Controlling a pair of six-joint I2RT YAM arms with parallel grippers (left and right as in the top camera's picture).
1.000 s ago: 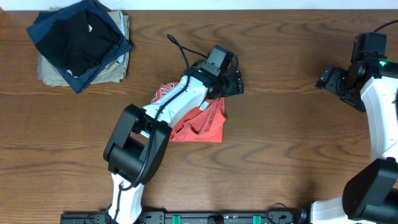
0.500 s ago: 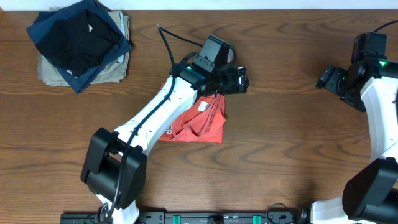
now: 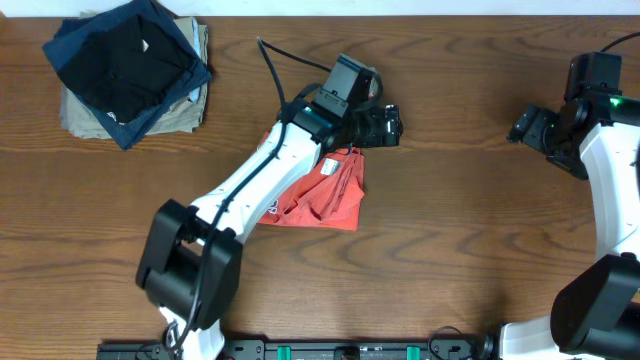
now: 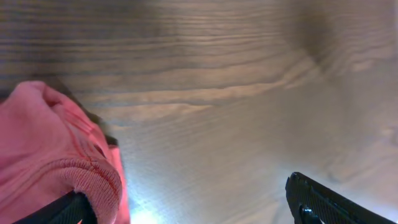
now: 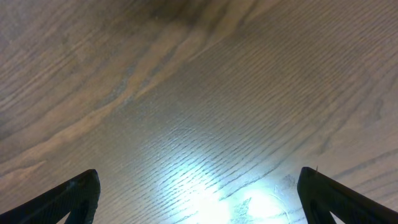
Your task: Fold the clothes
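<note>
The clothes, a coral-red T-shirt (image 3: 330,195), lie bunched in a rough fold at the table's middle, a small white label (image 3: 328,167) showing on top. My left arm reaches across the shirt. My left gripper (image 3: 390,127) hangs open just past the shirt's far right corner. In the left wrist view the shirt's ribbed edge (image 4: 56,155) rests against the left finger, and only bare wood lies between the open jaws of the left gripper (image 4: 186,202). My right gripper (image 3: 525,125) stands open at the far right over bare table, with nothing between its jaws (image 5: 199,205).
A stack of black and navy garments (image 3: 125,65) sits on a khaki one (image 3: 195,105) at the back left corner. The wooden table (image 3: 460,230) shows bare between the shirt and the right arm.
My left gripper has opened wider and risen. The arm's elbow has swung left. The right arm has not moved.
</note>
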